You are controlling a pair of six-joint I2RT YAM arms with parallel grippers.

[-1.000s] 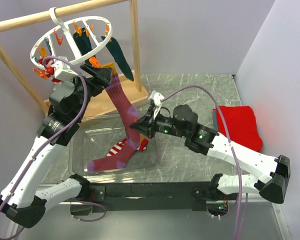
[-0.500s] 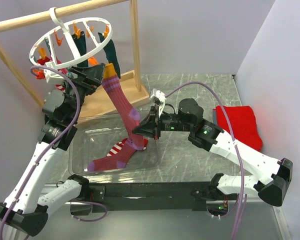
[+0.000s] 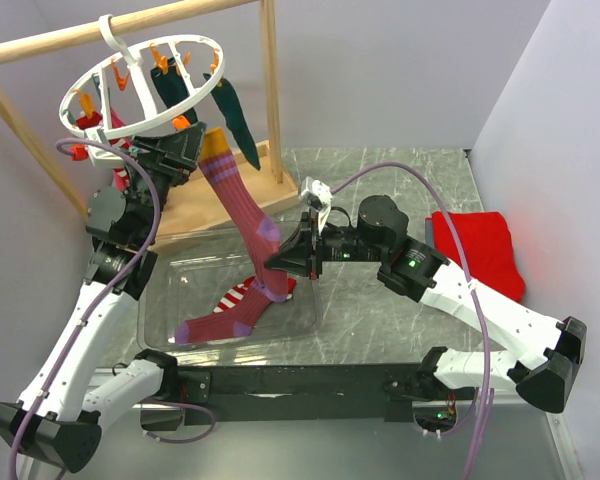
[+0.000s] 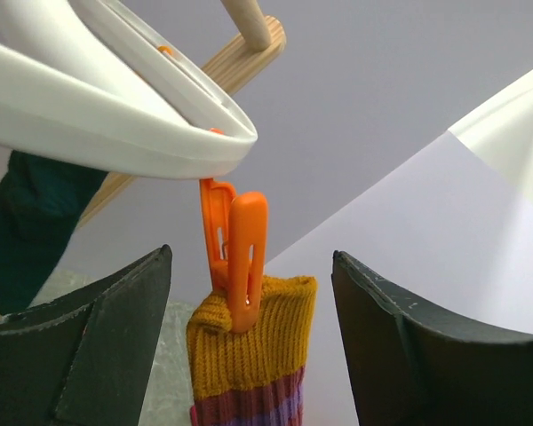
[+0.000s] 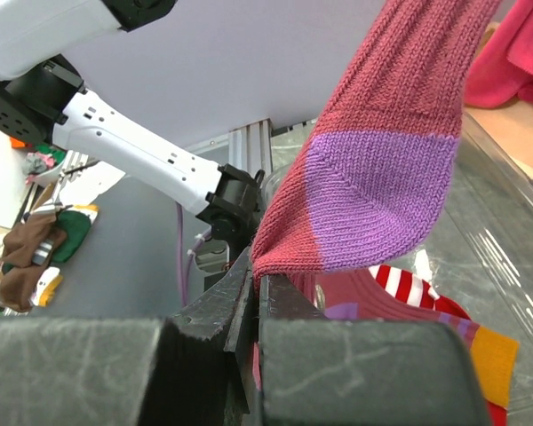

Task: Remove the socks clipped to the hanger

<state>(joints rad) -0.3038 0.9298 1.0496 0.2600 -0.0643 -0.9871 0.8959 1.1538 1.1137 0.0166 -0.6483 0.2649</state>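
Observation:
The hanger (image 3: 145, 85), a white ring with orange clips, hangs from the wooden rail. One orange clip (image 4: 240, 253) holds the orange cuff (image 4: 249, 342) of a long maroon sock (image 3: 242, 205). My left gripper (image 4: 250, 266) is open, its fingers (image 4: 98, 346) standing either side of that clip and cuff without touching them. My right gripper (image 5: 259, 284) is shut on the same maroon sock (image 5: 373, 177) just below its purple heel, pulling it taut over the bin. A dark teal sock (image 3: 238, 120) is still clipped to the ring.
A clear plastic bin (image 3: 165, 290) under the hanger holds a maroon-purple sock (image 3: 225, 320) and a red-and-white striped sock (image 3: 238, 295). A folded red cloth (image 3: 477, 250) lies at the right. The wooden rail (image 3: 130, 28) and its post (image 3: 271, 90) stand close behind.
The hanger ring hangs much as before. My left gripper has risen to bracket the clip. The right arm turned slightly, still gripping the sock.

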